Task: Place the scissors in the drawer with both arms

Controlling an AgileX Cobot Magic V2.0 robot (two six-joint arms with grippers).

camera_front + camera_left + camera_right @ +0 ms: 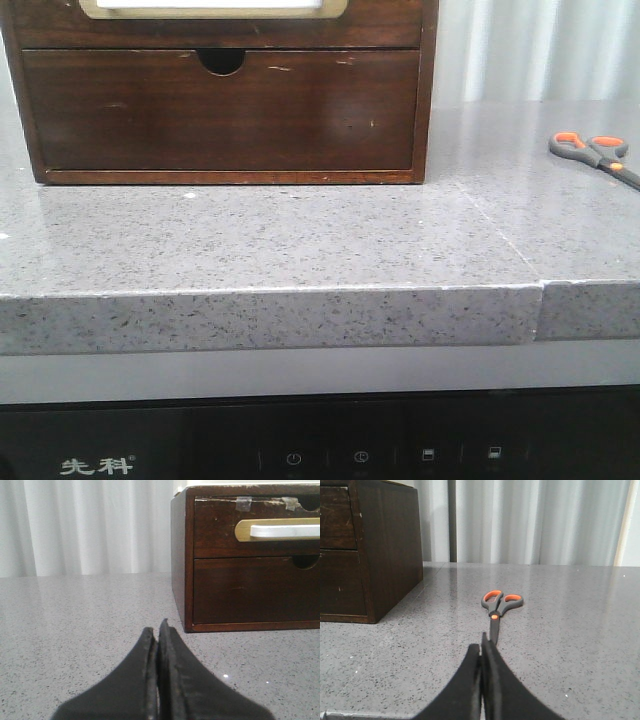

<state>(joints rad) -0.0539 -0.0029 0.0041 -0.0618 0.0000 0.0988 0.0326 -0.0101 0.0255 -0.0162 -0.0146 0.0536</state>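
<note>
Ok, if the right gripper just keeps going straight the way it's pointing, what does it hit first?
The scissors. In the right wrist view they lie flat on the counter dead ahead of the shut right gripper, blades toward it, nothing between. The blade tips look close, though the fingertips hide the exact gap.

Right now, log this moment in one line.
scissors: flat on counter, untouched | drawer: closed | left fingers: shut, empty | right fingers: shut, empty

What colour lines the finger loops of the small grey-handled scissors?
Orange, clearest in the right wrist view on the small grey-handled scissors.
</note>
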